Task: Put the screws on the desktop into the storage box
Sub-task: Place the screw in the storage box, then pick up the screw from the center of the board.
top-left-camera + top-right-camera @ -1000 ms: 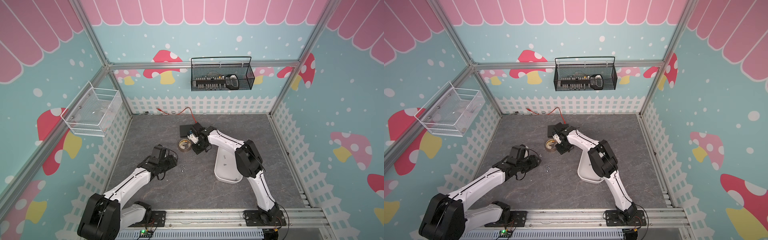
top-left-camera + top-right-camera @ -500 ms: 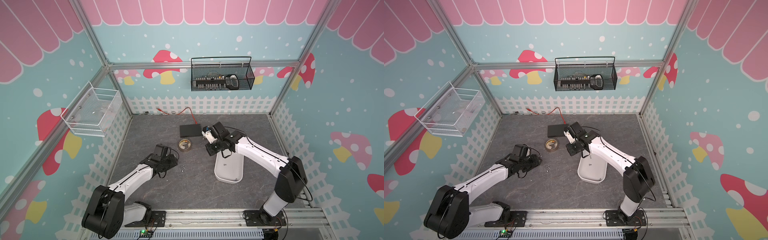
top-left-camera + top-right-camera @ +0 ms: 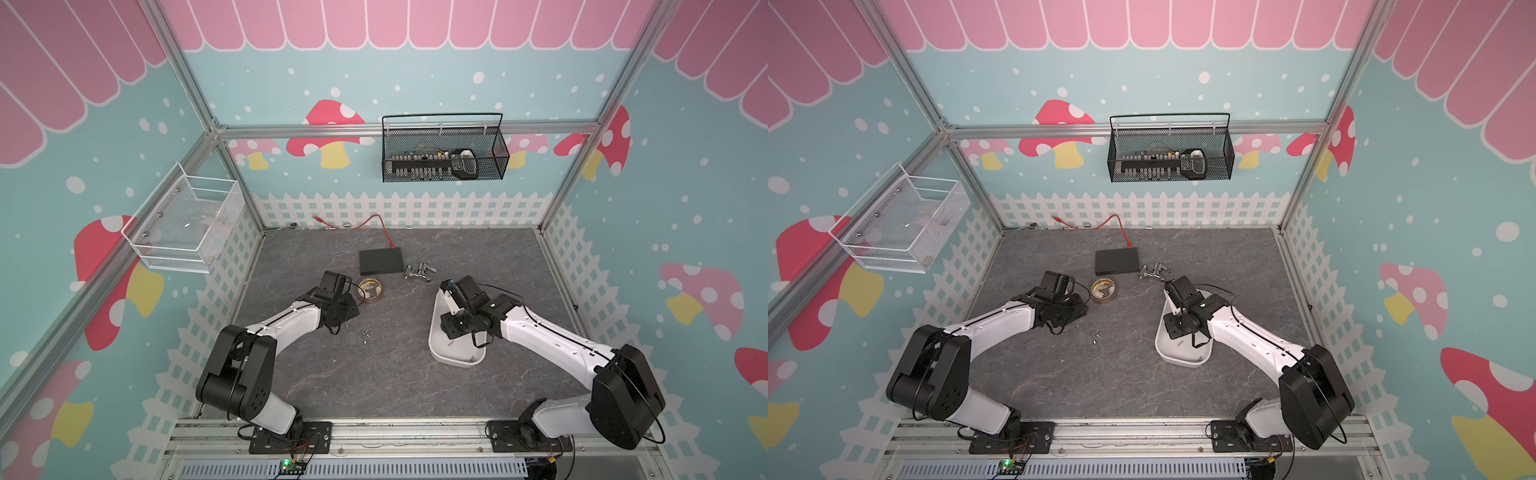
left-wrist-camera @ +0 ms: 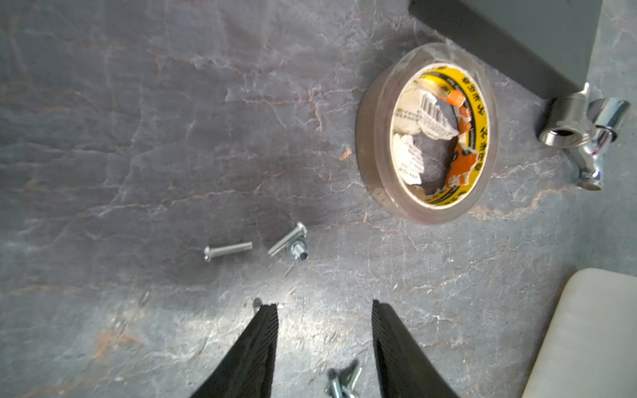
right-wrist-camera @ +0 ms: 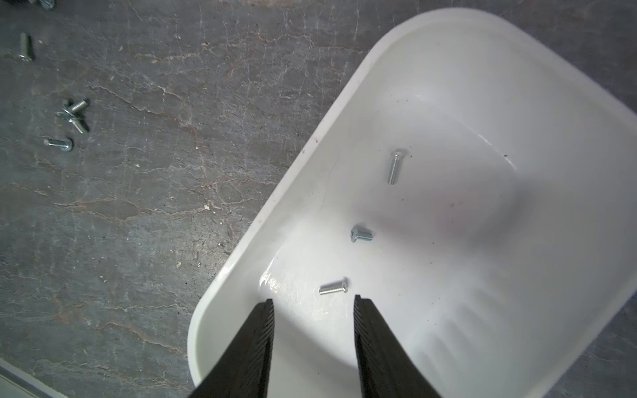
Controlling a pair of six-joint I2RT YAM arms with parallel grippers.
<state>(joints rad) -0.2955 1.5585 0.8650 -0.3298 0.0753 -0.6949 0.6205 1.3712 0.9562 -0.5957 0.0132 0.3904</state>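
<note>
Three screws (image 5: pixel 362 235) already lie in the box (image 5: pixel 241 262), which sits right of centre in both top views. The loose screws (image 3: pixel 365 332) are on the desktop (image 3: pixel 374 386) just below mid-frame, left of the box and apart from it. More of them lie nearer the tape roll (image 4: pixel 427 134).

The step in hand looks like two halves: a drop finished on the right and a pick being lined up on the left. To pick well, choose a screw lying alone rather than a crossed pair. Bring the fingers down either side of its shank until the tips meet the desktop, then close fully, since the screw is far thinner than a finger. Carry it over the box wall and let go low, so it cannot bounce out. Steer clear of the tape roll and the chrome tap piece (image 4: pixel 582 138).

The left gripper (image 4: pixel 325 308) has its jaws about half apart and holds nothing. Two crossed screws show on the desktop between its fingers. Another sits right by one fingertip; I cannot tell whether they touch.

The right gripper (image 5: pixel 313 306) is over the near end of the box, jaws parted and empty, with one screw lying just ahead of them.
</note>
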